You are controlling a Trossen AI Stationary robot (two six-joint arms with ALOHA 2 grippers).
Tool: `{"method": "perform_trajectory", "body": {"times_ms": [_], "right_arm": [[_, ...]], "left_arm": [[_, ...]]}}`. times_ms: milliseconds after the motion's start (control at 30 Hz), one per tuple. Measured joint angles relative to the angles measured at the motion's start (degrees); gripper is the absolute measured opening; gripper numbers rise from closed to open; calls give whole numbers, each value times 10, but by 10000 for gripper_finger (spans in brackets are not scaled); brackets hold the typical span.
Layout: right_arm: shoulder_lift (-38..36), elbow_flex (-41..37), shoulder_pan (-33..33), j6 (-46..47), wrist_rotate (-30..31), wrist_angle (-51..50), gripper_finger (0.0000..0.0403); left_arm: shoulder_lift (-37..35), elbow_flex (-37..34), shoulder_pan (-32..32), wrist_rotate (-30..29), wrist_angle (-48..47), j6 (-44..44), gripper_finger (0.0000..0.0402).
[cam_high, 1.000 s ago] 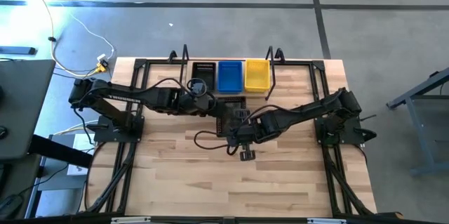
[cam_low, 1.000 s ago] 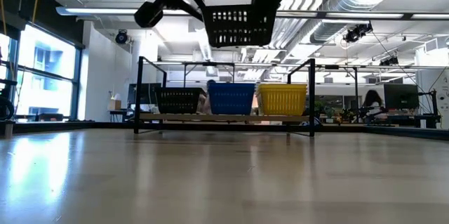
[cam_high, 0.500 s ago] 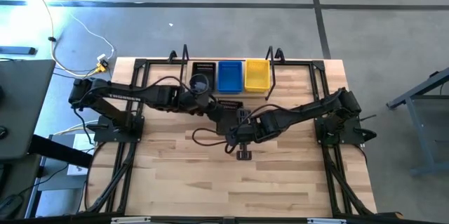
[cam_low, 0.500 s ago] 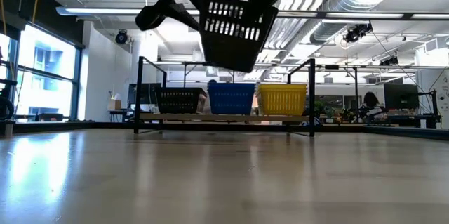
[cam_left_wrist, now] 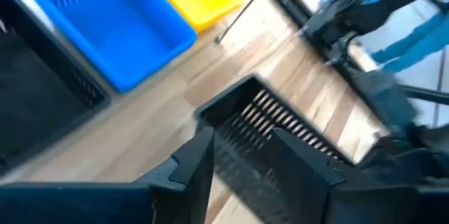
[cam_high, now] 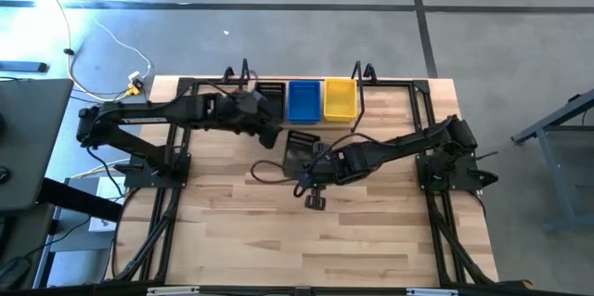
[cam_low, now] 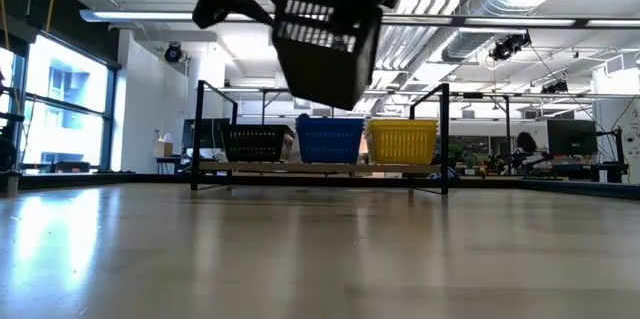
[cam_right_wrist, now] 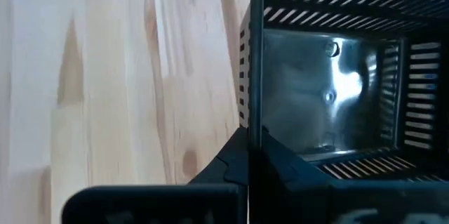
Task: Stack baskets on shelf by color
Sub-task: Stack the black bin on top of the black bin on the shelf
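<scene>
A black basket [cam_high: 302, 145] hangs tilted above the table's middle, with my right gripper [cam_high: 317, 154] shut on it; the low view shows this basket [cam_low: 320, 44] high over the wood. My left gripper [cam_high: 272, 136] stands open just left of it; its two fingers [cam_left_wrist: 200, 164] are apart, nothing between them, and the basket [cam_left_wrist: 266, 129] is beyond them. On the shelf [cam_low: 300, 168] at the far edge rest a black basket [cam_high: 269, 92], a blue one [cam_high: 303, 99] and a yellow one [cam_high: 340, 97], side by side on their bottoms. My right gripper [cam_right_wrist: 254, 161] holds the black basket by the rim of one side wall [cam_right_wrist: 256, 76], one finger inside the basket and one outside. It comes slanting down from the table's right side. The basket is lifted clear of the table and tilted.
Black frame rails [cam_high: 158, 203] run along the table's left and right sides by the arm bases. Bare wooden tabletop [cam_high: 306, 240] spreads across the near half. The shelf's upright rod brackets [cam_low: 445, 139] stand at both its ends.
My left gripper has opened, let go of the black basket and drawn back toward the table's far left, rising a little. The basket, level a second ago, has tipped and now hangs tilted from my right gripper, which has rolled but stayed in place.
</scene>
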Motion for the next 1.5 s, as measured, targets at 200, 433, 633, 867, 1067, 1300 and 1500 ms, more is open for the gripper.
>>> {"method": "perform_trajectory", "body": {"times_ms": [200, 433, 633, 867, 1067, 1300, 1500], "right_arm": [[0, 0, -33, -22, -5, 81, 0], [0, 0, -82, -91, -9, 187, 0], [0, 0, -122, -187, -9, 273, 0], [0, 0, -175, -295, -33, 314, 0], [23, 1, -223, -304, -69, 336, 0], [67, 1, -246, -306, -109, 344, 0], [91, 1, -246, -332, -108, 340, 0]], "left_arm": [[-61, 0, 6, -1, 0, 48, 131], [-123, 0, 4, -2, -35, 72, 131], [-153, 0, 4, -25, -71, 72, 131], [-159, 0, 4, -49, -102, 72, 131], [-159, 0, 4, -78, -119, 72, 131], [-159, 0, 12, -134, -122, 83, 131], [-158, 0, 26, -135, -132, 87, 131]]}}
